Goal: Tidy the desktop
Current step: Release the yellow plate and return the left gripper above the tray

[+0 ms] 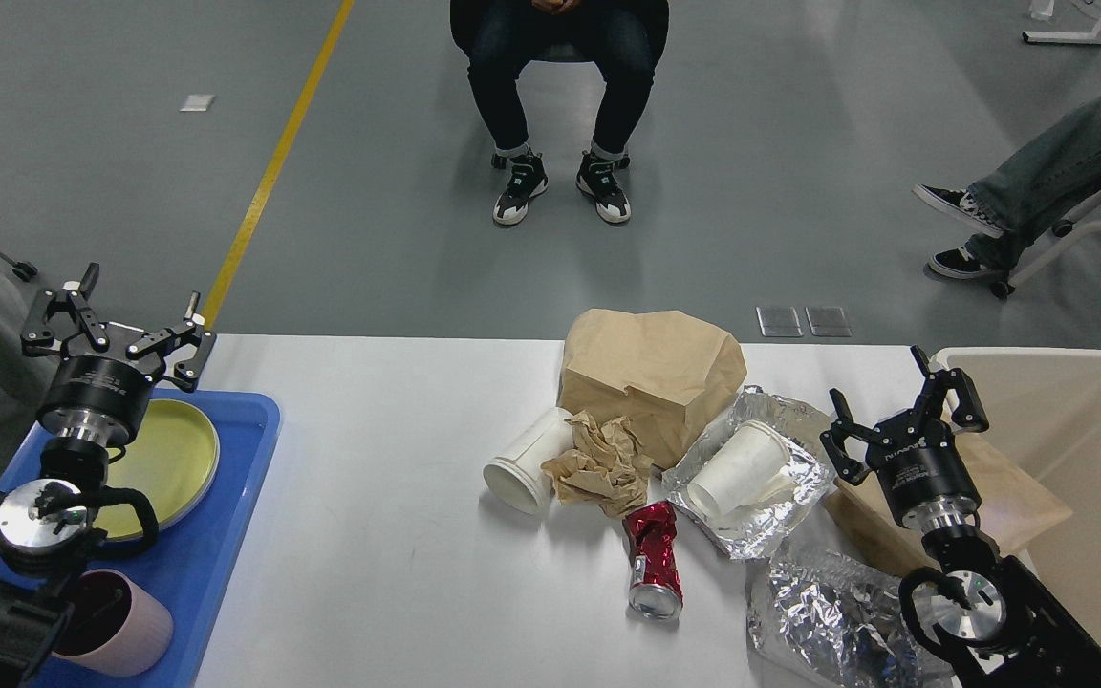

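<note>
Desktop [398, 459]: litter remains at centre-right.
Done: plate [163, 463] and mug [120, 626] are trayed.
Left gripper [120, 320]: fingers spread, empty.
Right gripper [895, 411]: fingers spread, empty.

Left tool [120, 320], right tool [899, 406] agape.

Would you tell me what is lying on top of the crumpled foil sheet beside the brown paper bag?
A white paper cup lies tipped on the foil sheet. Whatever the cup covers is hidden.
</note>
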Controlling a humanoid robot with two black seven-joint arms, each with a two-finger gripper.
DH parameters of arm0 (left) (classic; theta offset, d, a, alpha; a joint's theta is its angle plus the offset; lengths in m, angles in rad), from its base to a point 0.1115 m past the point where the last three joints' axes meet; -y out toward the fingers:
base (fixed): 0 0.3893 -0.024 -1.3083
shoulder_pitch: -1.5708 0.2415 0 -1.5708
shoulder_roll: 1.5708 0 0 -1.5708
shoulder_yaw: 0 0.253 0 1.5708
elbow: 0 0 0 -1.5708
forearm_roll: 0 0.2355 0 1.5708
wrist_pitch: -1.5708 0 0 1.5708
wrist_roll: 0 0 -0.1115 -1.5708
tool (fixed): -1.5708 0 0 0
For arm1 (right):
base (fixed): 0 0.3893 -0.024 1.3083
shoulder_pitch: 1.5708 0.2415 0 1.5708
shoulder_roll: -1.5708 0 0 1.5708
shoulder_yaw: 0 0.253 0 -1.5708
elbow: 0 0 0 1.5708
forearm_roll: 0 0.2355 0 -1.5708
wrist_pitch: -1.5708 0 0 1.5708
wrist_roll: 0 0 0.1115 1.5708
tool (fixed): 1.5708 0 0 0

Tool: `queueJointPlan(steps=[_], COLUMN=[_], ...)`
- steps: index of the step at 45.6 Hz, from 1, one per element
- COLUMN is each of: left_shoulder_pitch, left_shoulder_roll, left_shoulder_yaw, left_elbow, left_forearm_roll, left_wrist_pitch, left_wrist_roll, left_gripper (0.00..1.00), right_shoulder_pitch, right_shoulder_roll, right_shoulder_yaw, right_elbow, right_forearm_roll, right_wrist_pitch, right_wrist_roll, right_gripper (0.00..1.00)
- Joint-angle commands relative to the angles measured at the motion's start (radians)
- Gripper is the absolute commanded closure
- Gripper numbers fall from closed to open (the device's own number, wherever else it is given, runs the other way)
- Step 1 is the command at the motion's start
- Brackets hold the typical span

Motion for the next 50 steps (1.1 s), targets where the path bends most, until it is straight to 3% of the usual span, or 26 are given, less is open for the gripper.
queueJointPlan(steps=[1,6,30,38,46,50], left_shoulder_pitch=[0.044,0.044,-0.025,0.018,0.024,0.022], left_shoulder_roll=[-0.069,-0.121,-0.125,-0.164,-0.187,-0.187], left_shoulder_yaw=[-0.106,-0.162,-0.174,-0.150,-0.143,-0.142], left_elbow=[-0.007,0.009,0.104,0.128,0.236,0.254], left_forearm_roll=[0.095,0.136,0.138,0.142,0.150,0.148], left_wrist_pitch=[-0.001,-0.024,-0.037,-0.055,-0.215,-0.242], left_wrist_roll=[-0.014,-0.014,-0.014,-0.008,-0.017,-0.017], left_gripper=[0.04,0.04,0.04,0.04,0.04,0.04], right_shoulder_pitch=[0.000,0.000,0.000,0.002,0.002,0.002], right_shoulder_roll=[0.001,-0.001,0.001,0.001,0.001,0.001], right_shoulder_yaw=[0.000,0.000,0.000,0.000,0.000,0.000], right_elbow=[0.000,0.000,0.000,-0.002,0.000,0.000], right_forearm_roll=[0.000,0.000,0.000,0.000,0.000,0.000], right_wrist_pitch=[-0.001,0.000,-0.001,0.000,0.000,0.000], right_wrist_roll=[0.000,0.000,0.000,0.000,0.000,0.000], right_gripper=[0.00,0.00,0.00,0.00,0.00,0.00])
